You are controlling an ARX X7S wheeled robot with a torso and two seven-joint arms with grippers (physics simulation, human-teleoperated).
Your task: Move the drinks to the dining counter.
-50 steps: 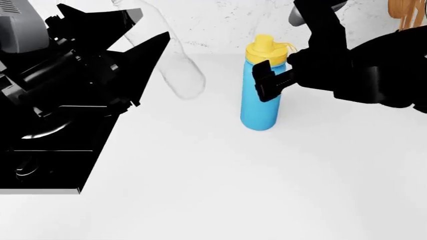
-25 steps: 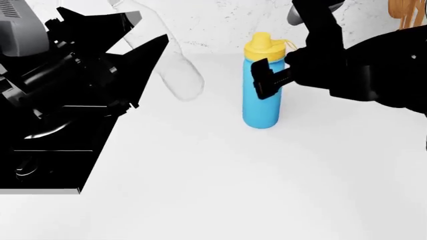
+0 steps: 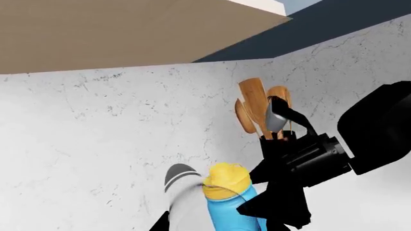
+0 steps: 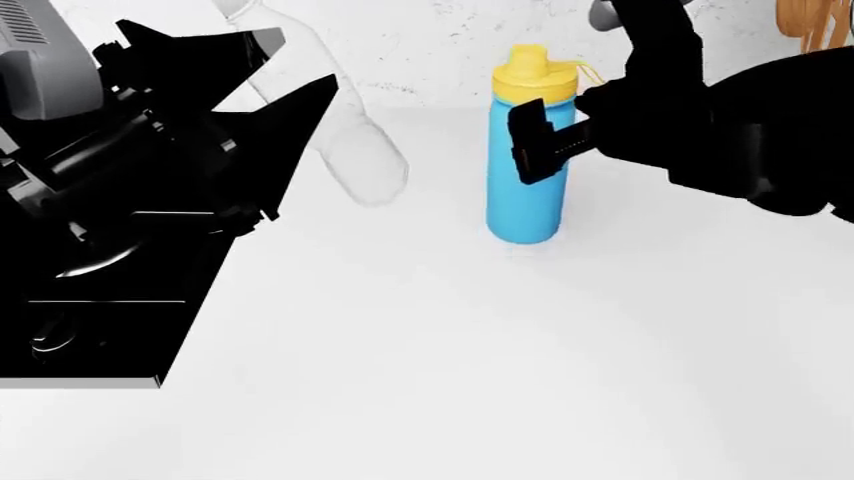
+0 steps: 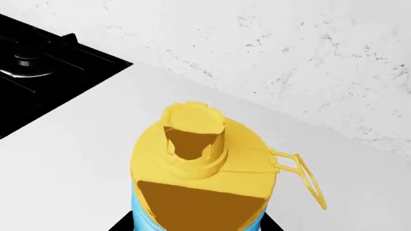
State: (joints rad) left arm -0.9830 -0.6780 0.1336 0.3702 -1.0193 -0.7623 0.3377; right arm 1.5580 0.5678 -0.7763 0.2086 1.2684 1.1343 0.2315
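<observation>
The near part of the white tabletop [image 4: 441, 380] is bare, a wide stretch running from the front edge up to the bottles. At the robot's left the black hob [image 4: 94, 330] is set into the surface, its near corner cutting into that room, and the bulky black left arm hangs over it. The left end effector [image 4: 300, 75] shows as two dark pointed fingers on either side of the clear bottle [image 4: 354, 150], which leans tilted with its neck up between them; I cannot tell whether they actually press on it. Just to the right, apart from the clear bottle, the blue flask [image 4: 523, 185] is held upright above the tabletop, its yellow lid [image 4: 531, 72] on top with the loop sticking out to one side. The right end effector [image 4: 547, 140] is pinched on the flask's upper body just below the lid, one black finger [image 4: 527, 150] crossing the front of the blue wall; the right wrist view looks straight down on the lid. The heavy right arm fills the space to the right of the flask. Behind everything rises the white marbled wall [image 4: 427, 45], close behind both bottles, and against it at far right stand wooden utensils [image 3: 260, 103] in a black holder [image 3: 277, 142].
</observation>
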